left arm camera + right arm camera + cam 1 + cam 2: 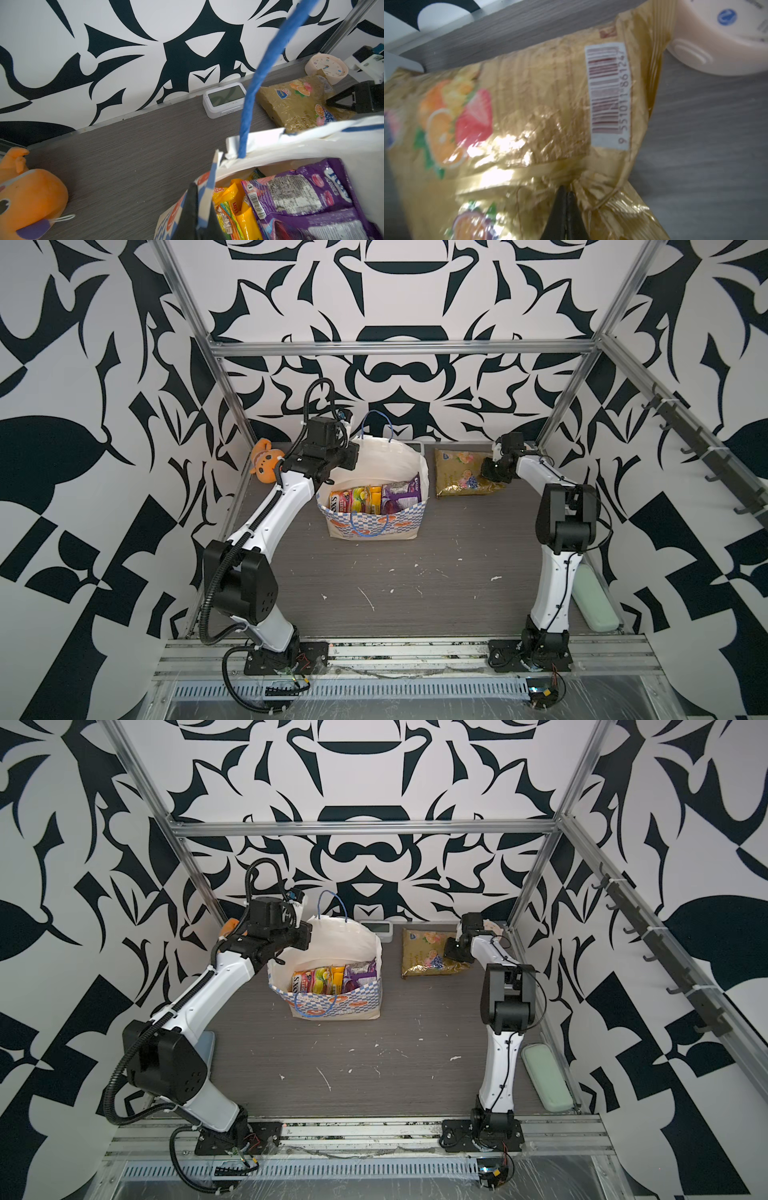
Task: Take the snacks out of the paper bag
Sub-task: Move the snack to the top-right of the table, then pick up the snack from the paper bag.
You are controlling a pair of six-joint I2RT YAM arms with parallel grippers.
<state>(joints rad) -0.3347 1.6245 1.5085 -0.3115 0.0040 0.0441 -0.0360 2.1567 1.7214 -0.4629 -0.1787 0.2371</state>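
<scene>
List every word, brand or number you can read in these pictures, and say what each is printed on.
"9 551011 861247": barcode label on the gold packet.
"BERRIES": purple packet in the paper bag; the brand beside it is cut off.
"LOT": orange-yellow packet, rest hidden.
"fruit": gold packet's front; the rest is blurred.
Too small to read: round clock dial.
No text: digital clock screen.

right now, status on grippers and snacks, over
Left gripper shut on paper bag rim. Right gripper shut on gold packet, out on table. Other packets in bag. Round clock close beside it.
</scene>
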